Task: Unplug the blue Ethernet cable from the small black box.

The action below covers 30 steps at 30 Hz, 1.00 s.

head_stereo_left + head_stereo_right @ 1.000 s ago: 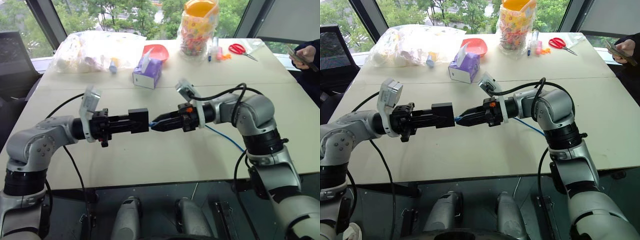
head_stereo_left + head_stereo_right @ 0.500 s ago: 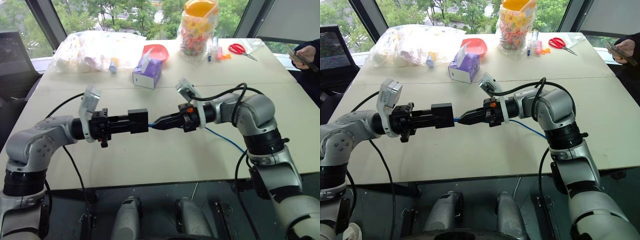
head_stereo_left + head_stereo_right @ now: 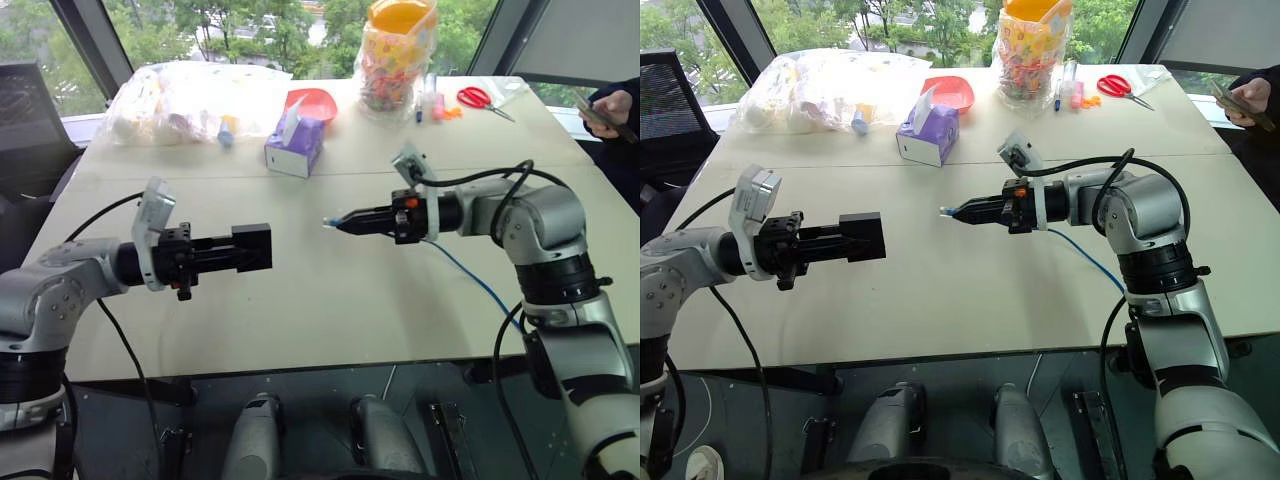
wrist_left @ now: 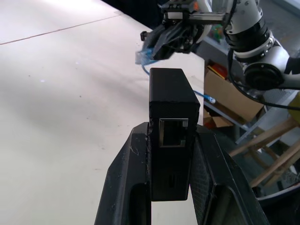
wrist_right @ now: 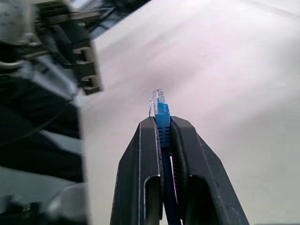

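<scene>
At frame centre, the right gripper [image 3: 336, 222] pinches the limp, light blue cable [image 5: 161, 115] behind its brittle plug; the left gripper [image 4: 171, 140] clamps the rigid black box [image 4: 171, 101], port empty.

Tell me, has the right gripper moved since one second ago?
Yes. The right gripper with the blue cable drew away from the black box, toward the table's right side.
</scene>
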Motion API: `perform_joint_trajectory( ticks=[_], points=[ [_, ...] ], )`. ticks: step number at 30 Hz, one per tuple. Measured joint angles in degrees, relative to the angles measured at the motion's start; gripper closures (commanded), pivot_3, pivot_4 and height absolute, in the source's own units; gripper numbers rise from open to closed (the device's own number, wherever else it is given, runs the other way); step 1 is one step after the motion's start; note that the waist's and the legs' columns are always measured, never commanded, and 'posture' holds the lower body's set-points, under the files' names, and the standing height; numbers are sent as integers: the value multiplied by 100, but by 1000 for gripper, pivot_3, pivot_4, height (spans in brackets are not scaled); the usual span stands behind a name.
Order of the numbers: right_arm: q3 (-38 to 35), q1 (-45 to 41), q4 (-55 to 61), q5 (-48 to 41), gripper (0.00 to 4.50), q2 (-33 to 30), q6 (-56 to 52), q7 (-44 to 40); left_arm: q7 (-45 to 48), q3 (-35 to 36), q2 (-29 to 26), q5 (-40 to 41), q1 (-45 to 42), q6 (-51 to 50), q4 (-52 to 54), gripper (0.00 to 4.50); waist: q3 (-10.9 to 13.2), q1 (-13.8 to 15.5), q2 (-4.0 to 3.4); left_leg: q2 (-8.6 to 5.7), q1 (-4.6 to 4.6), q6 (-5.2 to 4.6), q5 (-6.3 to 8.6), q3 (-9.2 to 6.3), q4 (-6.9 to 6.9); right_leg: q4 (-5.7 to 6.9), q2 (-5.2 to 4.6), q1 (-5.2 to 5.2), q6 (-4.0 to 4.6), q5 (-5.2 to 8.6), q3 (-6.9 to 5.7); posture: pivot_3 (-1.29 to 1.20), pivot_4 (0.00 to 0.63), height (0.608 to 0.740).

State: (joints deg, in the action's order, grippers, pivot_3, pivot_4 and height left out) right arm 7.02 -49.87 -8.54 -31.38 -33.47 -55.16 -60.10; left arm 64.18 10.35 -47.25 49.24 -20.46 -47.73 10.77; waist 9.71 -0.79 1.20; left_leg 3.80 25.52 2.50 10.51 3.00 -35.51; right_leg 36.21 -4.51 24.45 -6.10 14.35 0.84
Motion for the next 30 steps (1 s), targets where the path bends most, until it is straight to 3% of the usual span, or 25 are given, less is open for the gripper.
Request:
perform_joint_trajectory(
  ticks=[2, 5, 8, 9, 10, 16, 19, 28, 30],
  points=[
    [-68, -11, -479, 424, 4440, 111, 596, 463, -81, -64, 134, -244, -19, 248, -150, 4024, 0, 1, 0, 0, -2, 0, 0, 0, 0, 0, 0, -1, 0, 0, 0, 0, 150, 735],
    [-128, -255, -1840, 1233, 4440, 536, 1664, 1611, -606, -516, 901, -1283, -279, 1436, -682, 4024, -1, 19, -1, -2, -1, -1, -1, 0, -8, 0, 0, -8, -1, -2, 0, 0, 150, 735],
    [-139, -457, -2748, 1682, 4440, 752, 2214, 2237, -1081, -1019, 1559, -2209, -513, 2467, -1443, 4024, 0, 11, 0, -4, 19, -6, 1, 3, -14, -1, 0, 3, -6, -5, 2, 0, 150, 735],
    [-144, -484, -2905, 1776, 3666, 762, 2331, 2318, -1151, -1078, 1684, -2352, -583, 2637, -1629, 4024, 0, 10, 0, -4, 29, -7, 2, 3, -13, 0, 0, 10, -23, -14, 2, 0, 150, 735],
    [-190, -499, -3052, 1839, 3317, 761, 2411, 2391, -1220, -1114, 1826, -2486, -714, 2818, -1863, 4024, 0, 10, 0, -4, 31, -10, 4, 3, -11, 0, 1, 13, -28, -17, 1, 0, 150, 735],
    [-461, -548, -3111, 1938, 184, 929, 2522, 2770, -1624, -1199, 2751, -2995, -1525, 3625, -3047, 4024, 0, 7, -2, -4, 31, -11, 4, 3, -8, 0, 2, 12, -43, -23, 0, 0, 150, 735],
    [-639, -274, -2330, 1873, 44, 878, 2093, 2849, -1599, -1234, 3048, -3075, -1720, 3790, -3489, 4024, 0, 8, -2, -4, 30, -12, 5, 1, -7, 2, 2, 12, -44, -23, 0, 0, 150, 735],
    [-1035, 1065, 575, 1306, 44, 853, 345, 3219, -1575, -1418, 3224, -3705, -1858, 4519, -4678, 4024, -1, 12, -3, -3, 30, -13, 5, -2, -11, 2, 2, 11, -44, -23, 0, 0, 150, 735],
    [-1007, 1385, 1282, 1237, 0, 843, 41, 3295, -1531, -1405, 3211, -3735, -1905, 4660, -4838, 2972, -2, 11, -4, -3, 28, -13, 6, -3, -12, 3, 2, 9, -43, -22, 0, 0, 150, 735]
  ],
)
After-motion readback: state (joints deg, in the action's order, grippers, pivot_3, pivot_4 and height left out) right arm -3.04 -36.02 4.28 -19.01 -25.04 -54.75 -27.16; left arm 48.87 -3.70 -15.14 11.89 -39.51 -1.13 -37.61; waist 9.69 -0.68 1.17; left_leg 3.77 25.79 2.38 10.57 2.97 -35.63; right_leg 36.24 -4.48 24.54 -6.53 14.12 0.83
